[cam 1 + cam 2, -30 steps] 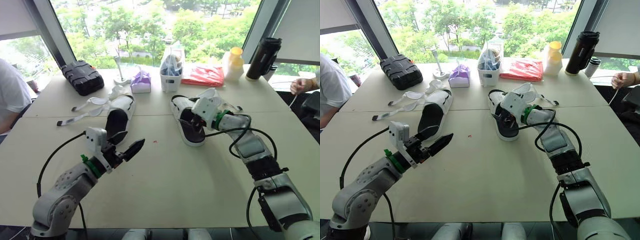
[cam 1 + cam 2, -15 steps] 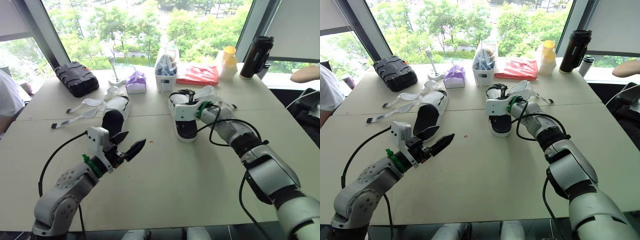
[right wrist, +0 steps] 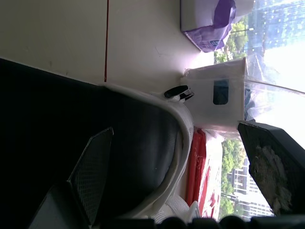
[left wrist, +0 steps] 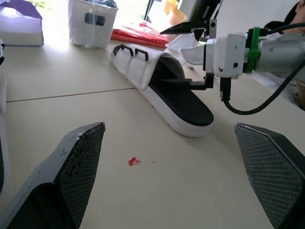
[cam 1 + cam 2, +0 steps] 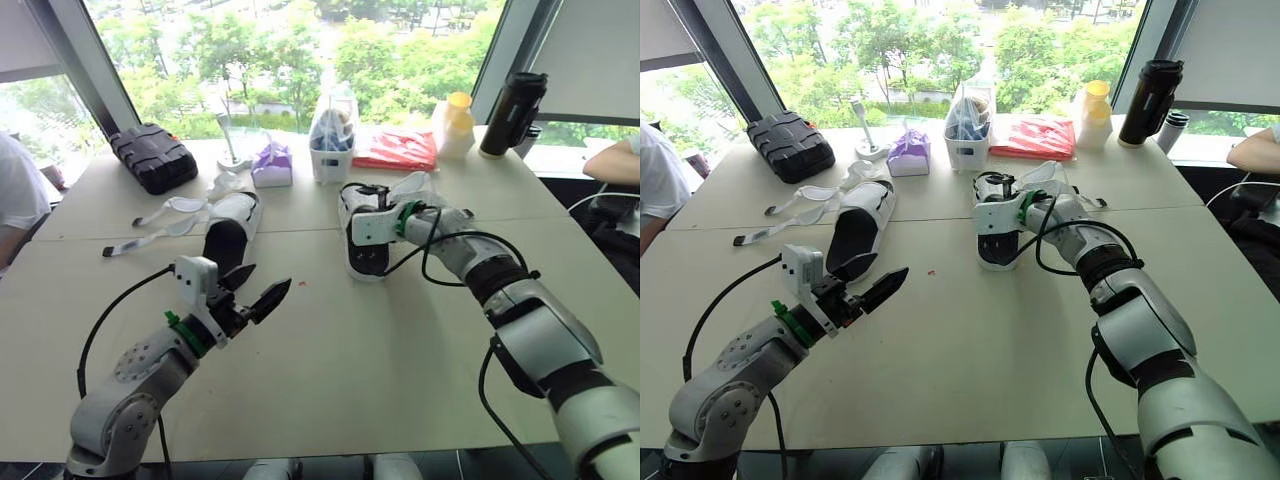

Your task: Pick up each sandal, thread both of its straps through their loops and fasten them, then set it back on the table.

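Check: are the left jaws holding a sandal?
No, the left gripper has its jaws open over bare table, apart from the left sandal.

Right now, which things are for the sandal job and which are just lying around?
For the job: right sandal at the right hand; left sandal, straps loose.
Just lying about: black case, purple tissue box, white bin, red packet, yellow-capped bottle, black flask.
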Controlling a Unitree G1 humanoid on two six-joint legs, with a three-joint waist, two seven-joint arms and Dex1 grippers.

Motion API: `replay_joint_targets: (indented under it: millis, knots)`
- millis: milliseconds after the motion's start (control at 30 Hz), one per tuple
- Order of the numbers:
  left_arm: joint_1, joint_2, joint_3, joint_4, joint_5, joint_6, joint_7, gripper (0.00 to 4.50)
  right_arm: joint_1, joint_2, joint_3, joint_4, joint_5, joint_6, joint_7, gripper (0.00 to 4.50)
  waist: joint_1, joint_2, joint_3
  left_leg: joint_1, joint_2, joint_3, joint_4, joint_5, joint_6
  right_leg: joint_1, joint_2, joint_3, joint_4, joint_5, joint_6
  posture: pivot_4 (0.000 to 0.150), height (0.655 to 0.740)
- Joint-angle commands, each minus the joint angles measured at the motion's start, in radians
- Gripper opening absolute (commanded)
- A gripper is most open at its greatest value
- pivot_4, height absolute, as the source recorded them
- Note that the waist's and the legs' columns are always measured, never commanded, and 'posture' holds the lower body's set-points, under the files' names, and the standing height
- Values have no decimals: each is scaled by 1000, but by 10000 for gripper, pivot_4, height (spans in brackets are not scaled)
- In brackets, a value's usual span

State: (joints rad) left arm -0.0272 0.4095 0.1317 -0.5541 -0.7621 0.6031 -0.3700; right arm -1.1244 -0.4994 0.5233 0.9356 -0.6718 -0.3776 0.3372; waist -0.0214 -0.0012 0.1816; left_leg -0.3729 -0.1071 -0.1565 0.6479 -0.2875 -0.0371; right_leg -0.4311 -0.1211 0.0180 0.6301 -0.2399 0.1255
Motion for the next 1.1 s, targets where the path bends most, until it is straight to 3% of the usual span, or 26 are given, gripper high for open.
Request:
replay_joint_targets:
  millis: [33, 233, 500, 600, 833, 867, 1100]
  knots:
    - [-10, 3, 1, -31, 4, -14, -10, 45000, -38, 20, -7, 14, -20, 16, -65, 44751, 0, 0, 0, 0, 0, 1, 0, 0, 0, -1, 1, 1, 0, 0, 0, 1500, 7400]
    - [-33, -1, -5, -11, 14, -13, -17, 45000, -133, 151, 28, 248, -79, 132, -261, 44751, -2, 0, 0, 0, 1, 4, -1, 1, -2, -3, 2, 3, 1, 3, -4, 1500, 7400]
    - [-18, -15, -12, -28, 29, -13, -12, 45000, -192, 247, 30, 389, -84, 222, -376, 44751, -1, 0, 0, 0, 2, 10, -1, 1, -2, -4, 3, 5, 1, 3, -4, 1500, 7400]
    - [-18, -21, -10, -31, 34, -12, -7, 45000, -197, 261, 28, 405, -80, 235, -387, 36800, -2, 0, 0, 0, 2, 10, -1, 1, -2, -5, 3, 5, 1, 4, -4, 1500, 7400]
    - [-8, -19, -7, -37, 32, -10, -4, 45000, -209, 280, 26, 416, -79, 232, -428, 2331, -23, 0, 0, -1, 2, 11, -1, 1, -2, -6, 3, 6, 2, 4, -3, 1500, 7400]
    - [-8, -19, -6, -38, 31, -9, -3, 45000, -211, 281, 27, 416, -80, 230, -431, 487, -23, 0, 0, -1, 2, 11, -2, 1, -2, -6, 3, 6, 2, 4, -3, 1500, 7400]
    - [-11, -15, 4, -39, 15, 1, 0, 45000, -223, 249, 35, 388, -86, 81, -468, 487, -25, 0, 0, -1, 2, 13, -2, 1, -2, -9, 3, 7, 3, 4, -3, 1500, 7400]
